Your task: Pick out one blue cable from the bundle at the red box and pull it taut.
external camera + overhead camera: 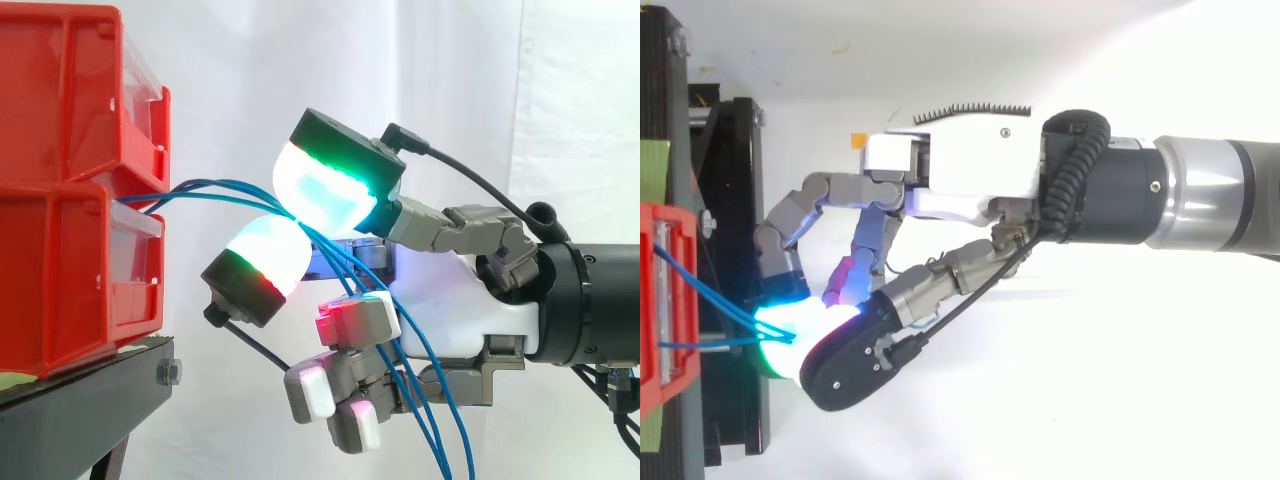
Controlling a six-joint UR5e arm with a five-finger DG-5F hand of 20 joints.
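Glowing fingertips [325, 190] of the hand [455, 300] pinch blue cables [200, 187] at centre frame. Those cables run left into the red bins [70, 250].

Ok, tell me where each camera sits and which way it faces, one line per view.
Side view: beside the work at about its height, looking level across at the red bins on the black stand; the hand and arm come in from the right.
Top view: above the work, looking down; the arm comes in from the right, with the bins at the left edge.
Shared: the hand pinching the blue cables between two glowing pads close to the bins.
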